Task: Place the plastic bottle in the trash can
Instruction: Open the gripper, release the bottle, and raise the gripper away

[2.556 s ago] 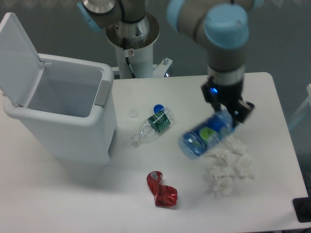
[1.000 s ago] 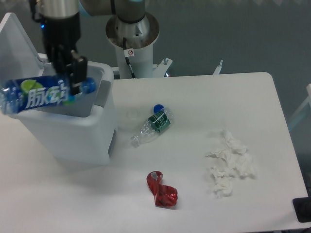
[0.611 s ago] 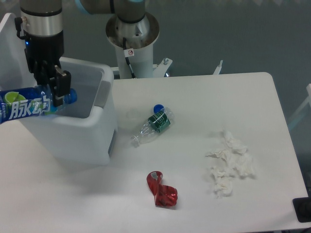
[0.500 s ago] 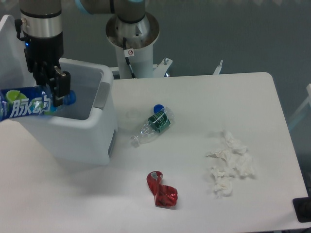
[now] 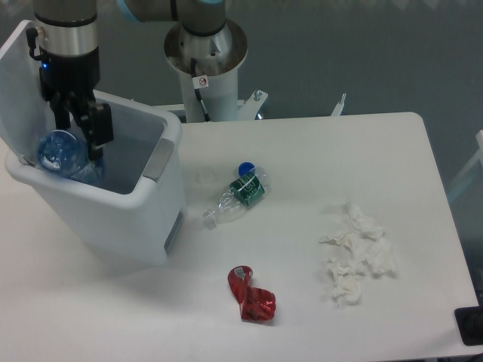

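Inside the trash can [image 5: 151,219], the plastic bottle [image 5: 62,153] stands base-up, tipped to drop in. I see my end effector [image 5: 81,132] just above it; I cannot tell whether it grips.

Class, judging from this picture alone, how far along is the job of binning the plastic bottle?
Done: the bottle is off the table and sits inside the open trash can, its base showing at the left rim. In hand: the claw hangs over the opening right by the bottle; whether it grips cannot be told. Left: confirming release and lifting the arm clear.
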`<state>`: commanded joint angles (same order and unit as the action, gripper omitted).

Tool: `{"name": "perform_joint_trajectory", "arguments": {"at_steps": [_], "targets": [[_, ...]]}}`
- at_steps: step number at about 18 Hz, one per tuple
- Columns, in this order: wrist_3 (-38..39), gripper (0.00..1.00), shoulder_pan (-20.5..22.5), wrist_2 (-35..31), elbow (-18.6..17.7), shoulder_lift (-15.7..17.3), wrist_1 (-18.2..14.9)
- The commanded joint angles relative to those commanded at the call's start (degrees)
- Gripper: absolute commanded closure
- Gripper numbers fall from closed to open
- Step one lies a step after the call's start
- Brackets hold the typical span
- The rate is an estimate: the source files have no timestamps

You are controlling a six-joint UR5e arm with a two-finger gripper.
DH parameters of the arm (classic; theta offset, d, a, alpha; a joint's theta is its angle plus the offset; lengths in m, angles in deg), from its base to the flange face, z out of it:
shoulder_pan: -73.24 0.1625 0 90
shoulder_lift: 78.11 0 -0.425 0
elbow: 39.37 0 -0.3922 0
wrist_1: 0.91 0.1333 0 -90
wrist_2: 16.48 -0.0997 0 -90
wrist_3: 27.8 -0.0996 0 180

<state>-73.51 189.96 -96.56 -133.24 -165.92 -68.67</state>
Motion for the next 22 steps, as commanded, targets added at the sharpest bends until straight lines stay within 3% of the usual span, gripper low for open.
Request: {"name": "perform_joint_trajectory", "arguments": {"at_steps": [5, 11, 15, 17, 19, 22], "targets": [[-0.3, 0.00, 3.0, 0.7, 0.7, 0.7, 0.0], [-5.1, 0.00, 14.3, 0.9, 2.6, 1.6, 0.4], [-7.9, 0.00, 24.4, 0.8, 2.5, 1.3, 0.7], [-11.8, 0.00, 29.8, 0.8, 1.8, 0.7, 0.8], [-17.5, 0.00, 34.2, 0.8, 1.3, -2.0, 0.8], [-23.1, 0.00, 37.2, 0.4, 1.1, -6.0, 0.4]]}}
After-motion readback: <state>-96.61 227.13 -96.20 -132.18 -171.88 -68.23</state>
